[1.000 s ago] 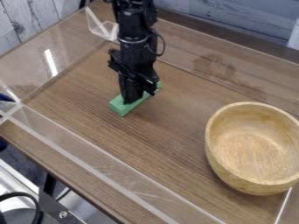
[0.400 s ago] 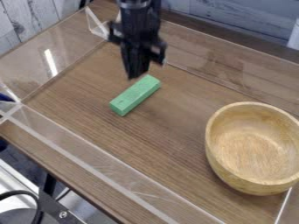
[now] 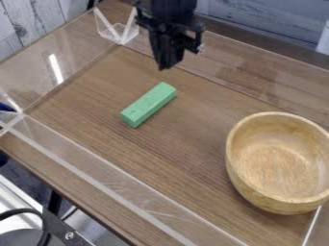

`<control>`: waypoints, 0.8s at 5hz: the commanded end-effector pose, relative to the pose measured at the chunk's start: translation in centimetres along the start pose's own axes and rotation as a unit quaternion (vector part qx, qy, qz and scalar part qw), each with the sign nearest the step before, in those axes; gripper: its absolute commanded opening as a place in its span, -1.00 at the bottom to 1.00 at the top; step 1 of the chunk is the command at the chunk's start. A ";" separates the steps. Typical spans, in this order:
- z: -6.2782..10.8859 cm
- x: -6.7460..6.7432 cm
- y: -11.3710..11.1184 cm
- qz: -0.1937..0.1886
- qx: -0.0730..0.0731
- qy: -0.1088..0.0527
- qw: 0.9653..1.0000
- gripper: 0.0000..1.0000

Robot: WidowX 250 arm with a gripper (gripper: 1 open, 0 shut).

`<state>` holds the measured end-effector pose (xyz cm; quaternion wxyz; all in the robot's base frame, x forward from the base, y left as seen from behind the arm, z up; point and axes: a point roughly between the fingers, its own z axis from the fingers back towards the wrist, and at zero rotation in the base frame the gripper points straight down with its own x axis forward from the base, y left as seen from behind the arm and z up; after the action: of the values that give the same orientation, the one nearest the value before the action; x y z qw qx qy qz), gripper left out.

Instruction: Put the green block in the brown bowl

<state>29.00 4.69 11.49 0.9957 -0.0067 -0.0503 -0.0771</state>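
Observation:
The green block (image 3: 149, 104) lies flat on the wooden table, left of centre, its long side running diagonally. The brown bowl (image 3: 280, 159) stands at the right front with nothing in it. My gripper (image 3: 166, 61) hangs in the air above and behind the block, well clear of it, pointing down. Nothing is held between its dark fingers (image 3: 161, 54). They look close together, but the gap between them is too dark and small to judge.
Clear acrylic walls (image 3: 77, 144) fence the table along the left and front edges. A clear bracket (image 3: 118, 27) stands at the back left, close to the arm. Bare wood lies between block and bowl.
The gripper has lifted off the block and moved up and toward the back right. The block stays on the table where it lay.

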 end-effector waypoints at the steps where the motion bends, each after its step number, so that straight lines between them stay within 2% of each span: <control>1: -0.7 0.3 1.7 0.004 0.009 -0.010 1.000 1.00; 4: -5.0 -0.6 4.6 0.010 0.014 0.014 1.000 1.00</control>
<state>28.96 8.78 5.21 0.9975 -0.0017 -0.0163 -0.0691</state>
